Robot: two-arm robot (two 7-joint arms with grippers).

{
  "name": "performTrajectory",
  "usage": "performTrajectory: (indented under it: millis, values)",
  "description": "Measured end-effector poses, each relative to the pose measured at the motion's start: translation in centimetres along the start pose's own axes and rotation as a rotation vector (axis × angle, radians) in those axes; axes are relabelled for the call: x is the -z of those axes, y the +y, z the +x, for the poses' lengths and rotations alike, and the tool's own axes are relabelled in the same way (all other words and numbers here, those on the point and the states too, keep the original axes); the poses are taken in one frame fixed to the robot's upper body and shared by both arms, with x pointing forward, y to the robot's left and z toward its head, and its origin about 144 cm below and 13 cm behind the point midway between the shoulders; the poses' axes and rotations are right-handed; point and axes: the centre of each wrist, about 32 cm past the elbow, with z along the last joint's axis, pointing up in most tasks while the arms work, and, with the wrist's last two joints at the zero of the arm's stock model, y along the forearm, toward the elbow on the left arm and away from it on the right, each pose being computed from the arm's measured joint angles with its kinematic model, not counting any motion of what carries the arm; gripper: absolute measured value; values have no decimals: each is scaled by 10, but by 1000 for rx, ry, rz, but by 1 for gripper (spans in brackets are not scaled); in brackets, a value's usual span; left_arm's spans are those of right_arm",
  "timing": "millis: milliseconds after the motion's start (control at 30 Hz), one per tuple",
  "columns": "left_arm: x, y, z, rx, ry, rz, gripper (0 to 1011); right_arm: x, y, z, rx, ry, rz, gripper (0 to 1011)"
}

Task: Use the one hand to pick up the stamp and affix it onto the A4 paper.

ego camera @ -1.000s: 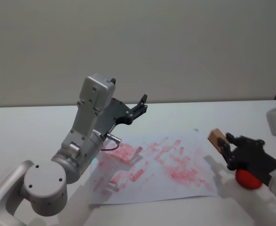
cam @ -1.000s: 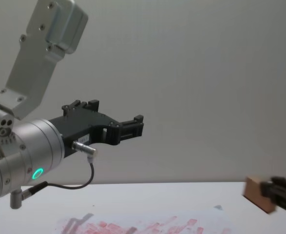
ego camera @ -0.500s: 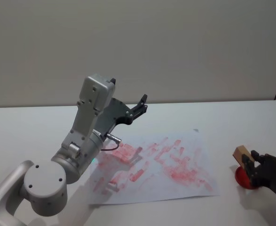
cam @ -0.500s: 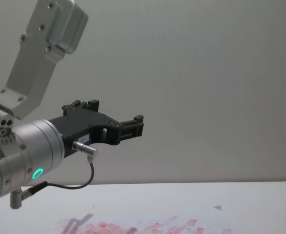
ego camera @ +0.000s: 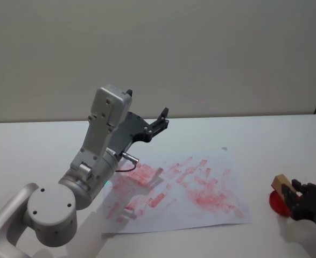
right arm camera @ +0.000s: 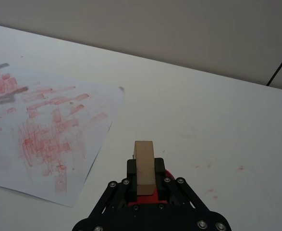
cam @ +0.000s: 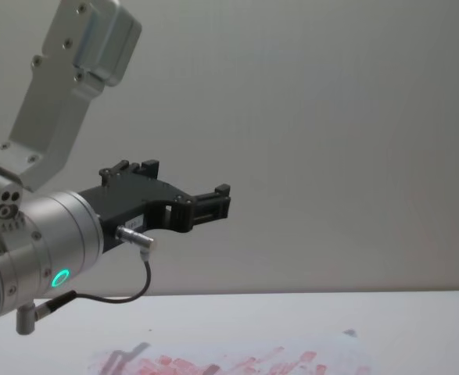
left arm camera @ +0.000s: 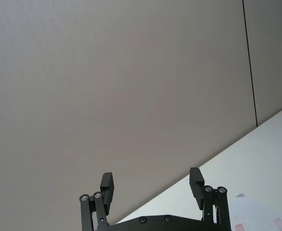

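Table (ego camera: 34,145), white, carries all task items. Paper (ego camera: 201,161) lies flat at centre, covered with red-pink prints; a bare strip runs along its near edge, so room for a further impression exists.

Left arm (ego camera: 101,156) is raised over the paper's left part, its shadow falling on the prints. Left gripper (ego camera: 159,122) points away toward the wall, jaws spread wide and empty; the posture reads as parked, kept off the working side.

Right gripper (ego camera: 293,196) sits low at the table's right side, well clear of the paper's right edge, jaws closed on the stamp (ego camera: 281,184). The stamp, a pale wooden block, stands upright directly over a red pad (ego camera: 276,201). Judgement: the block is being set down there on the pad.

Views compared: the right wrist view shows the grip itself, with the stamp (right arm camera: 144,166) clamped between both fingers and the pad (right arm camera: 168,174) peeking out beneath; contact between stamp face and pad cannot be confirmed. The head view gives the stamp's distance from the paper. The left wrist view confirms the left gripper (left arm camera: 152,185) holds nothing.
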Motion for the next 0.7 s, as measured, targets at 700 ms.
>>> performTrajectory:
  millis: [700]
  values:
    - [0,0,0,0,0,0,1001,3,-1,1,22,-26,-54,202]
